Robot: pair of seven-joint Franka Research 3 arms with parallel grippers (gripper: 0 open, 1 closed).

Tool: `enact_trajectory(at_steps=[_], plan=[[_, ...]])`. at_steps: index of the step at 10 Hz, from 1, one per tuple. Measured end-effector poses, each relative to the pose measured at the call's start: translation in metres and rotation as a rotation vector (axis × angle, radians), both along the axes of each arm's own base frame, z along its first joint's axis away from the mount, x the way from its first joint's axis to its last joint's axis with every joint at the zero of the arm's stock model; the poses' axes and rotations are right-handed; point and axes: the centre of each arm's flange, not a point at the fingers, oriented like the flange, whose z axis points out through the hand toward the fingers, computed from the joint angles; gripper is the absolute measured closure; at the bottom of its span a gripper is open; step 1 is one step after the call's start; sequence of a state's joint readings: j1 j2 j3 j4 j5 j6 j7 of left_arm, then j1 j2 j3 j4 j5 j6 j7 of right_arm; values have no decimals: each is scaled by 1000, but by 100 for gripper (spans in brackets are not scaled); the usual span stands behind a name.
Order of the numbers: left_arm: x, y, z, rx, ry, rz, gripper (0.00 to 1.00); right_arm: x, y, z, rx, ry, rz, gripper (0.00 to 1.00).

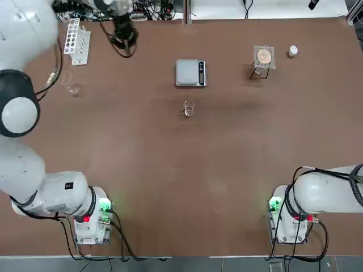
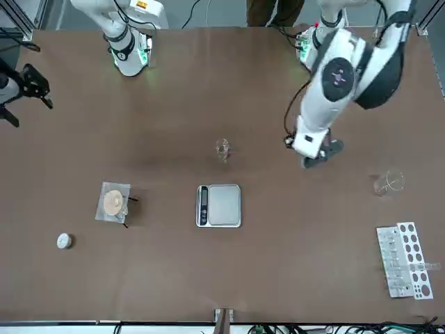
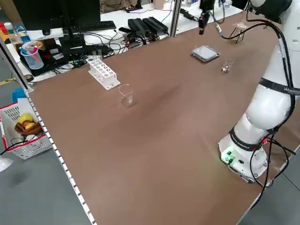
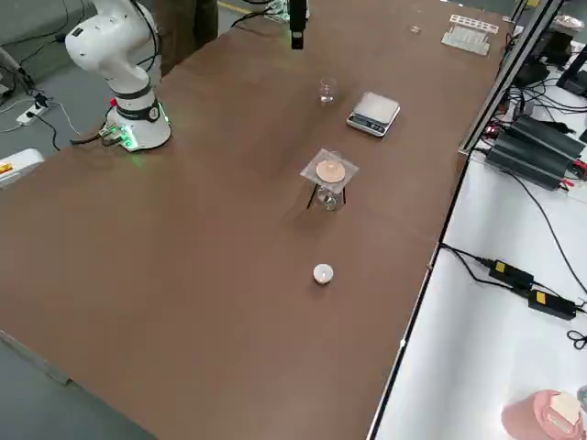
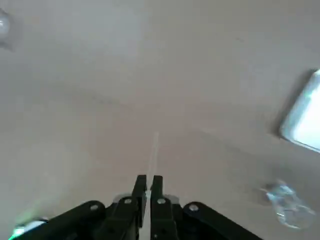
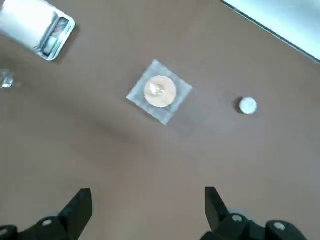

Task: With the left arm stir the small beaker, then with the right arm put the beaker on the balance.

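Observation:
The small beaker (image 1: 188,107) is a tiny clear glass standing mid-table, just on my side of the balance (image 1: 187,72), a flat silver scale with a dark button strip. My left gripper (image 1: 123,37) hangs high over the left part of the table, well away from the beaker. In the left wrist view its fingers (image 5: 141,181) are shut on a thin clear rod (image 5: 153,150), with the beaker (image 5: 285,202) and the balance (image 5: 305,120) off to one side. My right gripper (image 6: 147,210) is open and empty, raised above the table's right side.
A white test-tube rack (image 1: 76,41) and a wider clear glass vessel (image 1: 71,86) stand at the far left. A small tripod with a round disc (image 1: 263,58) and a small white cap (image 1: 292,51) sit at the far right. Both arm bases are at the near edge.

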State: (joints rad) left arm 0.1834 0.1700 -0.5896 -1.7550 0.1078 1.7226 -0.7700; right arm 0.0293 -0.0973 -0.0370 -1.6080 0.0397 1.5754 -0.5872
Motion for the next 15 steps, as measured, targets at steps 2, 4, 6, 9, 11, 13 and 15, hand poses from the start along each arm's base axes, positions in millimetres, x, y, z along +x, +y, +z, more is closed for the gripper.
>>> enact_trajectory(at_steps=[2, 4, 6, 9, 11, 13, 15], plan=[[3, 105, 0, 16, 29, -28, 93, 0, 4, -6, 24, 18, 109, 0], [0, 210, 4, 21, 47, -59, 93, 2, 8, -18, 50, 40, 185, 0], [-6, 304, 2, 56, 60, -107, 93, 3, 20, -33, 69, 68, 268, 0], [-13, 402, -19, 24, 29, -173, 93, 0, 56, -49, 138, 97, 425, 0], [-7, 420, -41, 13, 29, -197, 93, -2, 95, -53, 183, 83, 502, 0], [5, 424, -55, 2, 29, -217, 93, -2, 130, -65, 272, 45, 553, 0], [9, 426, -57, -5, 24, -218, 93, 1, 159, -86, 336, -23, 610, 0]])
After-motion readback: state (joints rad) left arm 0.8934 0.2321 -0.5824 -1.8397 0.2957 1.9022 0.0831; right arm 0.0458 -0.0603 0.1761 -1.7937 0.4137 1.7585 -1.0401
